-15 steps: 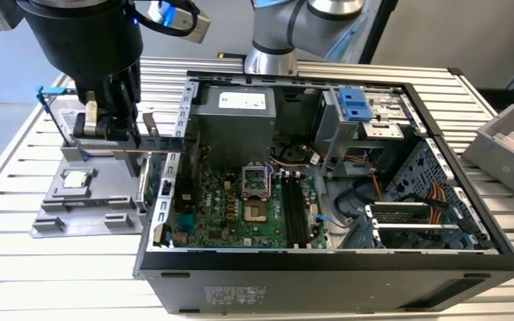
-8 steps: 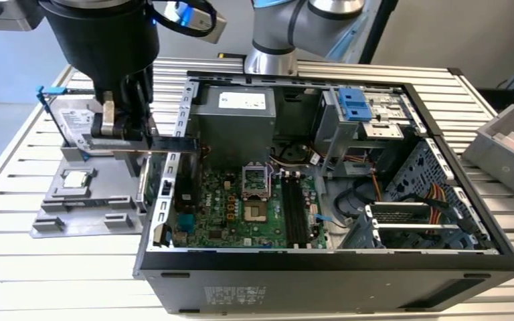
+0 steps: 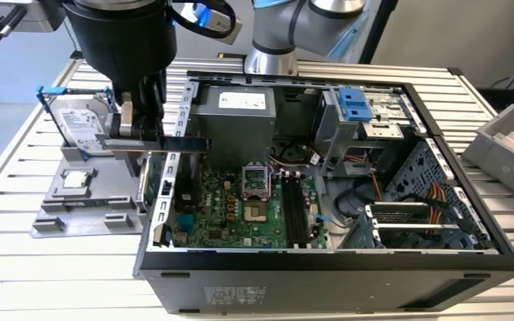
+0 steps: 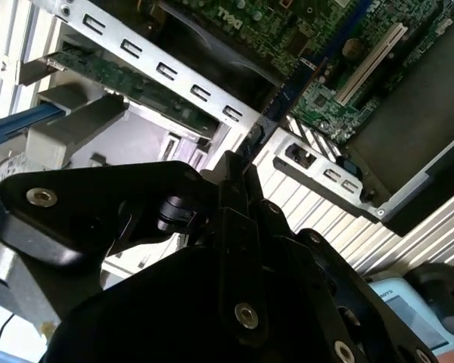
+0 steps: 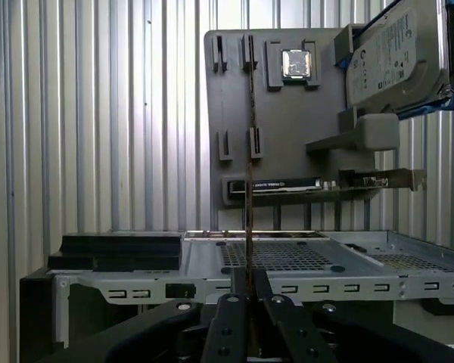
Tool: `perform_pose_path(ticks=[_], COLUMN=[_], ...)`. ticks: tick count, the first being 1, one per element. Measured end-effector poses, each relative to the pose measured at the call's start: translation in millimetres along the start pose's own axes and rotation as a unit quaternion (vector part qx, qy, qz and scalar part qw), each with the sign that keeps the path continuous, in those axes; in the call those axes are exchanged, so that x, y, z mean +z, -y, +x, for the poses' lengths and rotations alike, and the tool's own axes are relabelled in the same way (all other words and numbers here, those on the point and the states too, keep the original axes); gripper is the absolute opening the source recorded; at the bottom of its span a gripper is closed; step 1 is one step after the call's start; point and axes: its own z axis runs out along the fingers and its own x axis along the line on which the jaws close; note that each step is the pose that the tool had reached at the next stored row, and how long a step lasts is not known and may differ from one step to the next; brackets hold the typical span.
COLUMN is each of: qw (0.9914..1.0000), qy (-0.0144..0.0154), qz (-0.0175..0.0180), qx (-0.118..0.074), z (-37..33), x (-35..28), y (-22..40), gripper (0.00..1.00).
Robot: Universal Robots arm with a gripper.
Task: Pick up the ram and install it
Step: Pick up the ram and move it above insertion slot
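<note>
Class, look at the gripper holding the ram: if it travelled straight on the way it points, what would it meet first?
Probably the computer case's slotted metal wall, which lies directly beyond the gripper, shut on the ram, in the first wrist view; depth is unclear.

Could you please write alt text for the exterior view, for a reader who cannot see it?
The gripper holds the ram level over one wall of the open computer case, on the exterior view's left. Inside the case lies the green motherboard; beside it, a gray holder carries a hard drive.
</note>
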Motion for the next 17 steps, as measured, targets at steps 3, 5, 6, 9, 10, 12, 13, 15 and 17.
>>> perform_pose_path(ticks=[3, 5, 6, 9, 10, 12, 13, 15, 17], qw=[1.00000, 1.00000, 1.00000, 1.00000, 1.00000, 1.00000, 1.00000, 1.00000, 1.00000], qy=[0.0000, -0.0001, 0.0000, -0.0001, 0.0000, -0.0001, -0.0001, -0.0001, 0.0000], qz=[-0.0002, -0.0004, -0.0005, -0.0007, -0.0008, -0.0009, -0.0010, -0.0011, -0.0012], qx=[0.000, 0.000, 0.000, 0.000, 0.000, 0.000, 0.000, 0.000, 0.000], z=[-0.1, -0.2, -0.2, -0.3, -0.4, -0.5, -0.5, -0.6, -0.6], x=[-0.2, -0.5, -0.5, -0.8, -0.8, -1.0, -1.1, -1.2, -1.3], y=[5.2, 8.8, 10.5, 15.8, 17.5, 20.9, 22.5, 25.8, 29.1], gripper=[0.00, 0.00, 0.00, 0.00, 0.00, 0.00, 0.00, 0.00, 0.00])
